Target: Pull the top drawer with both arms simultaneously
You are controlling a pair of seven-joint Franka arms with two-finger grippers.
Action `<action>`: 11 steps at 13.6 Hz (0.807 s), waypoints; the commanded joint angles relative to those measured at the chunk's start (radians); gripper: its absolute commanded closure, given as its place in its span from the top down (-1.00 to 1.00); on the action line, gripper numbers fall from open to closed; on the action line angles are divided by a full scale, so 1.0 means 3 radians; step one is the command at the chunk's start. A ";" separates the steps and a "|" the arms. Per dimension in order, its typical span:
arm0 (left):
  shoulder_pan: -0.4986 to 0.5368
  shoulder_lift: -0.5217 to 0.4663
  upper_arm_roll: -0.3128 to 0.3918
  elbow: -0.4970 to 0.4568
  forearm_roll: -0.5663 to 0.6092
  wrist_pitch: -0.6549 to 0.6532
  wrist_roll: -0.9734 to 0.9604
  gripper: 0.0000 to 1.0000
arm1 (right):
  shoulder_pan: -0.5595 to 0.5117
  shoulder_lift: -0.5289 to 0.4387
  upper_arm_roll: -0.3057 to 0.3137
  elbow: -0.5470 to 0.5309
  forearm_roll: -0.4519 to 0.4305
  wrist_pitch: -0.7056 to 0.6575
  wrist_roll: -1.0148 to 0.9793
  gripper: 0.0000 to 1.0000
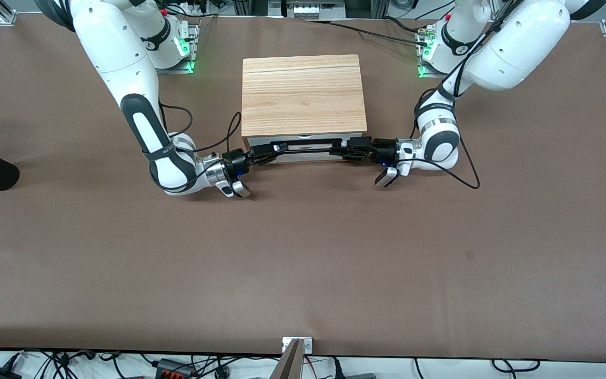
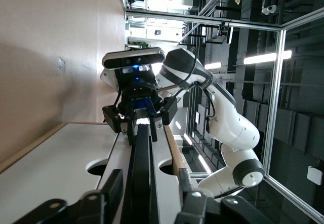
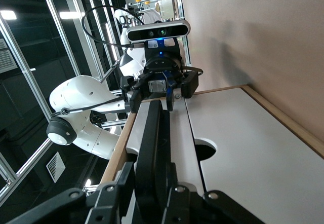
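Standing across from the robots, I see both arms down at the front of the cabinet [image 1: 303,95], which sits near the worktop's edge where the robot bases stand, about midway between them. The top drawer [image 1: 303,143] looks shut or barely started: only a thin strip of its white front shows under the cabinet's top.

The left pincer [image 1: 353,148] comes in from the left arm's end and the right pincer [image 1: 266,152] from the right arm's end, their long dark fingers overlapping in front of the cabinet. In the wrist views each one's jaws sit on either side of the other's fingers, still partly open, so neither appears to be pinching the drawer. My judgement is that the arms are still getting into place and the whole pull, toward the edge nearest me, is left.

The cabinet top is light wood with long striped grain, flat and rectangular. The drawer front is smooth matte white with a half-round notch [image 3: 205,148] cut in its edge. The pincers' fingers are slim, straight and dark. The worktop [image 1: 303,263] is covered in dull brown sheet, faintly scuffed.
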State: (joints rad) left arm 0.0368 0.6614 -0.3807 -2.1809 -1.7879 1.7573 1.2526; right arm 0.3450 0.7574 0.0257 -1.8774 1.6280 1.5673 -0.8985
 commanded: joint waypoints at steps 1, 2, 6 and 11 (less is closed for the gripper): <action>0.0056 -0.0021 -0.0076 -0.0083 -0.0110 -0.0023 0.0206 -0.10 | 0.0031 -0.0024 -0.0004 -0.0047 0.0075 -0.0044 -0.0063 -0.37; 0.0056 -0.0021 -0.0081 -0.0088 -0.0110 -0.0023 0.0232 -0.12 | 0.0031 -0.0024 -0.0004 -0.0052 0.0075 -0.0045 -0.0063 -0.45; 0.0056 -0.0011 -0.0081 -0.0104 -0.0110 -0.0023 0.0273 -0.35 | 0.0031 -0.0024 -0.0004 -0.0042 0.0075 -0.0050 -0.0053 -0.85; 0.0077 0.0014 -0.0081 -0.0099 -0.0110 -0.0029 0.0273 -0.56 | 0.0026 -0.0024 -0.0004 -0.0006 0.0080 -0.0050 -0.0037 -0.89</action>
State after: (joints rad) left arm 0.0409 0.6667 -0.3875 -2.1961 -1.7886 1.7598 1.2986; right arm 0.3455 0.7594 0.0256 -1.8763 1.6332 1.5651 -0.9308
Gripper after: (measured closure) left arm 0.749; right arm 0.806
